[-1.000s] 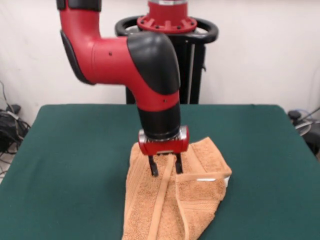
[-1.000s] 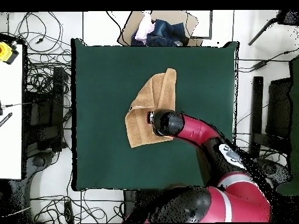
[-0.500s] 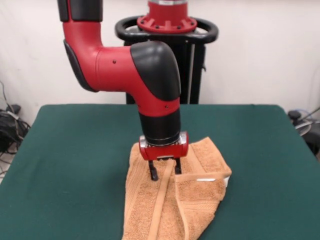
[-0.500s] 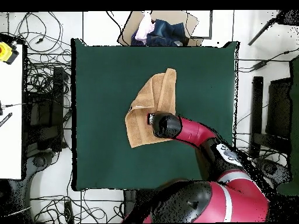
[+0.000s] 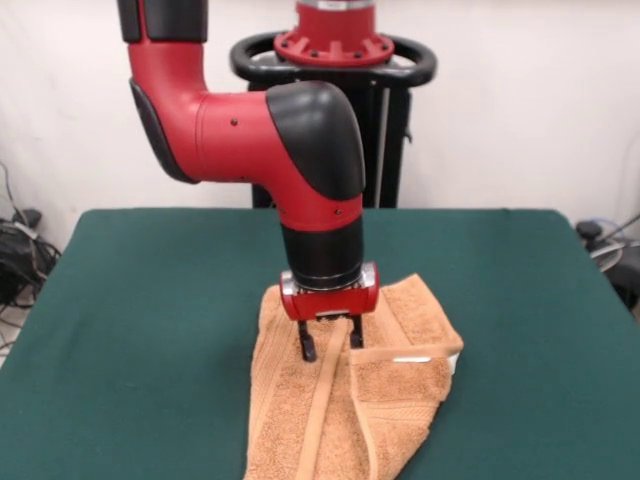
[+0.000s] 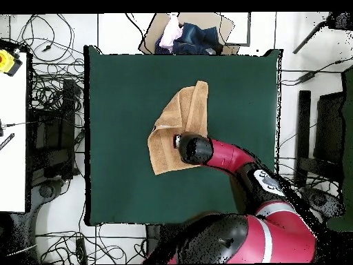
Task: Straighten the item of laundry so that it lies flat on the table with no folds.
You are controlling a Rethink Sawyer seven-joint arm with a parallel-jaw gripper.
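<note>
1. My gripper (image 5: 329,342) points straight down, its two thin black fingers spread, tips on the towel (image 5: 345,400).
2. It seems to grasp nothing, though the tips are small.
3. The nubby peach towel lies rumpled mid-table (image 5: 150,290), one corner folded over, smooth woven bands crossing.

Your towel (image 5: 345,410) lies folded on the surface (image 5: 150,320), near its middle and towards the front edge. Your hand (image 5: 329,343) stands over the towel's rear part, fingertips spread and touching the cloth.
</note>
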